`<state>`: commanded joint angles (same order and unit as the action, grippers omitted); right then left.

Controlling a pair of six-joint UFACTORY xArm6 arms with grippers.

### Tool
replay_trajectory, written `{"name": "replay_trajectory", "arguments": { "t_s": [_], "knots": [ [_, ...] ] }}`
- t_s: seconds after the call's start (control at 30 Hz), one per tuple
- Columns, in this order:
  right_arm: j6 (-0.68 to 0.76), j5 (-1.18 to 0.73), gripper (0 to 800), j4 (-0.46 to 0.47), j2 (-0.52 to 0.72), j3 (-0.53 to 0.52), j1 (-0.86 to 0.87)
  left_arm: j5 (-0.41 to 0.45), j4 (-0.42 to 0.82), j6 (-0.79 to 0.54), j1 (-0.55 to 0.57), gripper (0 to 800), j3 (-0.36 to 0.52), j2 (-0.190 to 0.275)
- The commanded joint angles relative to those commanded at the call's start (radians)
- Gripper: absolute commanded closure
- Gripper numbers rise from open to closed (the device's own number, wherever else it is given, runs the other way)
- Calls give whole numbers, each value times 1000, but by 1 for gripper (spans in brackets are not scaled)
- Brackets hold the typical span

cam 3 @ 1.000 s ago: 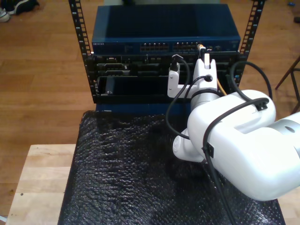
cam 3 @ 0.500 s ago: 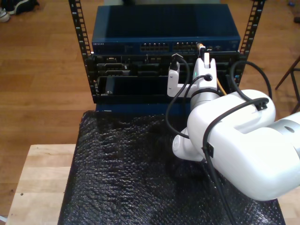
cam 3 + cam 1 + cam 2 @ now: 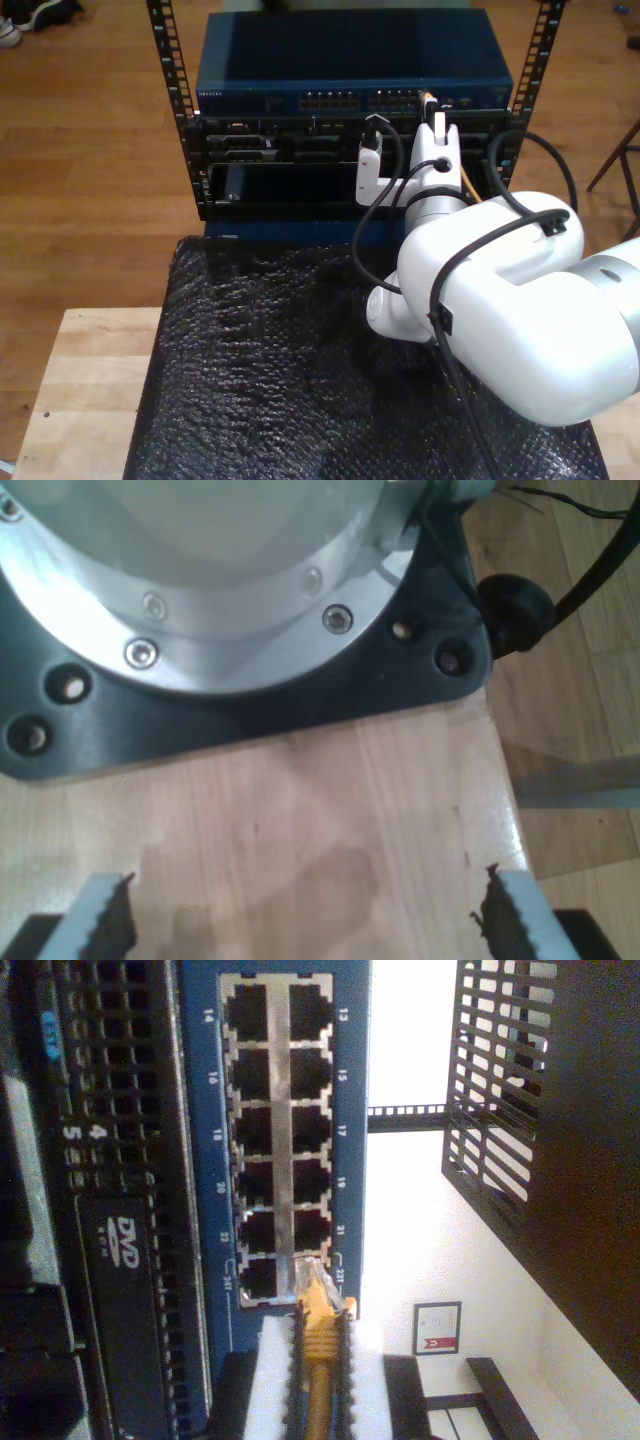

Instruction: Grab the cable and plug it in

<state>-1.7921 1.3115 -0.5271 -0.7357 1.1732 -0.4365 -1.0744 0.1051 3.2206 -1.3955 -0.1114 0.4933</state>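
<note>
The cable (image 3: 318, 1360) is held clamped between the pads of my second gripper (image 3: 318, 1390), with the clear connector (image 3: 312, 1282) protruding ahead of the pads. In the second wrist view the connector tip is seen at the mouth of the port block (image 3: 280, 1140) on the blue switch (image 3: 205, 1260), at the end of the block by the ports numbered 22 and 24; whether it lines up with one port or sits on the divider between the two rows cannot be told. In the exterior view the same gripper (image 3: 432, 115) is seen up against the switch front (image 3: 350, 100) in the rack (image 3: 180, 100), toward the exterior view's right. My first gripper (image 3: 310, 920) is seen with its jaws apart and nothing between them, above a wooden surface (image 3: 330, 820) near a black base plate (image 3: 250, 710). Judgement: the grab is done; insertion is under way but not confirmed as seated. Remaining: final push until the clip latches, then release.
</note>
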Motion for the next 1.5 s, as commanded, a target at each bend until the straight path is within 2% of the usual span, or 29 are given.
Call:
{"name": "replay_trajectory", "arguments": {
  "t_s": [1.5],
  "knots": [
    [2, -23, 800, 2, -9, 18, 2, 0, 0, 0, 0, 0, 0, 0]
  ]
}}
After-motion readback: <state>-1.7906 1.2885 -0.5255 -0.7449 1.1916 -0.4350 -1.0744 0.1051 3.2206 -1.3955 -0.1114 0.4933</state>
